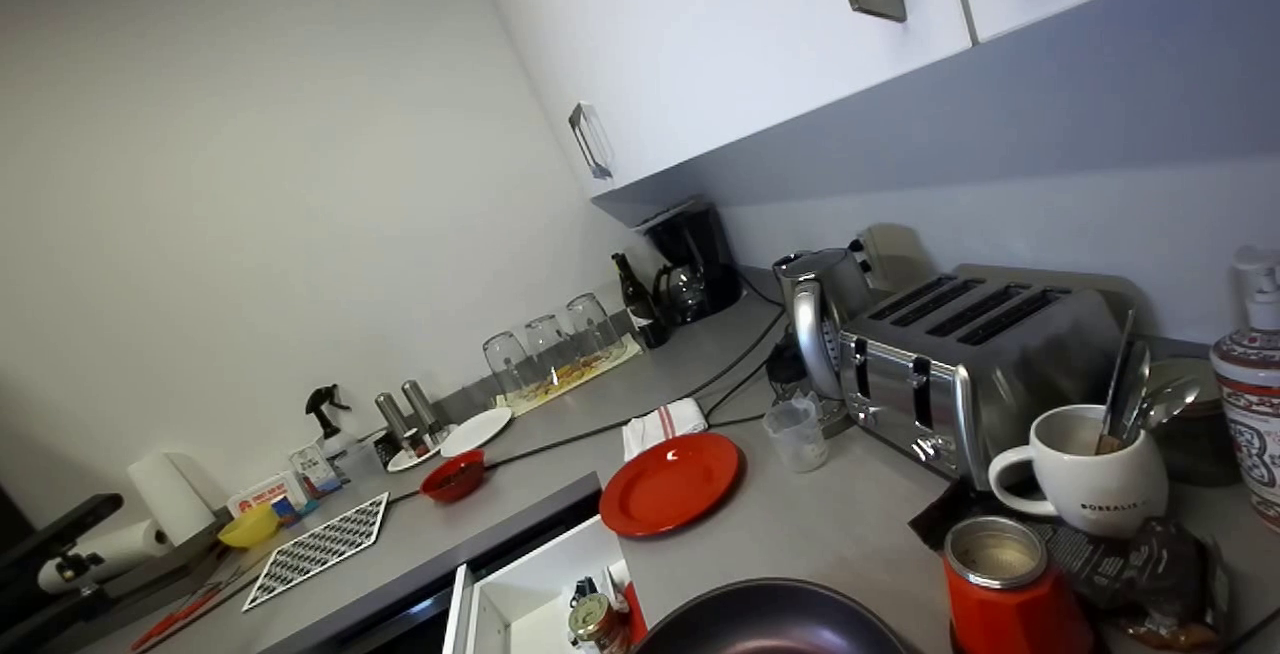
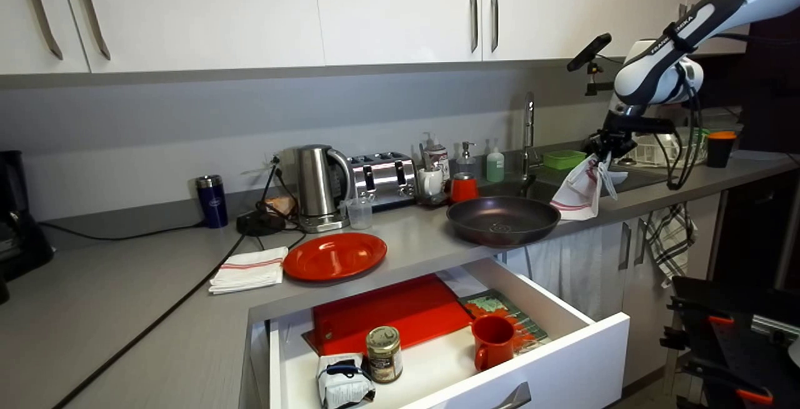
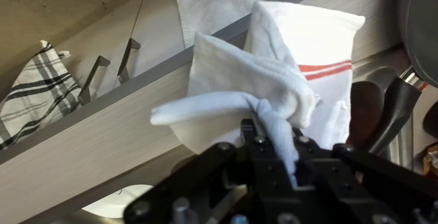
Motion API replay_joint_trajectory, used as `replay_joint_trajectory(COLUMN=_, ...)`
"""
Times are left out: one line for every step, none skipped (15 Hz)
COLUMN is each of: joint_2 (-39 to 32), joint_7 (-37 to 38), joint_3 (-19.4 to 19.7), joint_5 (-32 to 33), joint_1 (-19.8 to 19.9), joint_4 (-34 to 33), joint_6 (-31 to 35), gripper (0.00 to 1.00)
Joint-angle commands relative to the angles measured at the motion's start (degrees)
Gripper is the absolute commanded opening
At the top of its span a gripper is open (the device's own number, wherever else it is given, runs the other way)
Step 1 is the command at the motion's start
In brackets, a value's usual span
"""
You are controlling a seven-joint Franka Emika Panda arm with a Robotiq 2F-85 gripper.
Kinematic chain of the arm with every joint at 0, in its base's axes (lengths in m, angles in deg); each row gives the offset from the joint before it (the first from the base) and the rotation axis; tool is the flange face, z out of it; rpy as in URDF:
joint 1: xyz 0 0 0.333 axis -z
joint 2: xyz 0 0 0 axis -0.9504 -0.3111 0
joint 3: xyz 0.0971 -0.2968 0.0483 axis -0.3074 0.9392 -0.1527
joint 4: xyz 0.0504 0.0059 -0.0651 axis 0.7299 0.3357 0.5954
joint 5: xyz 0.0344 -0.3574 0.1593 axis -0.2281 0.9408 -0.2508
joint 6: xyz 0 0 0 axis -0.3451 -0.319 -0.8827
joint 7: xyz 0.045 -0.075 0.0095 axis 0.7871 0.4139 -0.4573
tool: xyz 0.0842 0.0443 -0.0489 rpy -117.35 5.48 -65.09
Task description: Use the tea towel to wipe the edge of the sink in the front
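You have the tea towel [image 2: 576, 195], white with red stripes, so the picking-up part looks done. The fingers [image 3: 253, 145] are clamped on a bunch of it, and the rest hangs loose. It is at the front of the sink [image 3: 371, 73], over the bench [image 3: 113, 138], with the pan [image 2: 503, 218] near it. I can't tell if the towel touches the bench or hangs a bit above. I can't tell if any wiping is done, either, since one look doesn't show rubbing. My guess is that you are at the start of the wipe or partway in. What seems left is to rub along the sink's front edge, then put the towel down.
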Motion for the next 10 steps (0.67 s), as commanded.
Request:
replay_joint_trajectory(joint_2=2.2, joint_7=0.6, joint_3=-0.1, joint_5=0.2, joint_1=0.3, joint_4=1.6, joint_6=0.9, gripper=0.07)
replay_joint_trajectory(joint_2=2.1, joint_7=0.4, joint_3=-0.5, joint_5=0.0, joint_1=-0.2, joint_4=1.6, joint_6=1.1, gripper=0.07)
replay_joint_trajectory(joint_2=1.6, joint_7=-0.3, joint_3=-0.7, joint_5=-0.8, joint_1=-0.9, joint_4=1.5, joint_6=1.0, gripper=0.07)
replay_joint_trajectory(joint_2=0.8, joint_7=-0.9, joint_3=-1.2, joint_5=-2.0, joint_1=-2.1, joint_4=1.4, joint_6=1.2, gripper=0.07)
replay_joint_trajectory(joint_2=0.1, joint_7=-1.3, joint_3=-1.7, joint_5=-3.0, joint_1=-3.2, joint_4=1.2, joint_6=1.1, gripper=0.07)
replay_joint_trajectory(joint_2=-0.9, joint_7=-1.6, joint_3=-2.4, joint_5=-3.9, joint_1=-4.6, joint_4=0.9, joint_6=0.8, gripper=0.07)
replay_joint_trajectory(joint_2=-1.4, joint_7=-1.8, joint_3=-3.0, joint_5=-4.7, joint_1=-5.7, joint_4=0.9, joint_6=0.8, gripper=0.07)
replay_joint_trajectory(joint_2=-2.3, joint_7=-2.1, joint_3=-3.6, joint_5=-5.6, joint_1=-6.8, joint_4=0.6, joint_6=0.5, gripper=0.07)
replay_joint_trajectory(joint_2=-3.0, joint_7=-2.5, joint_3=-3.9, joint_5=-6.4, joint_1=-7.7, joint_4=0.4, joint_6=0.4, gripper=0.07)
replay_joint_trajectory(joint_2=-3.4, joint_7=-2.8, joint_3=-4.1, joint_5=-7.1, joint_1=-8.3, joint_4=0.1, joint_6=0.3, gripper=0.07)
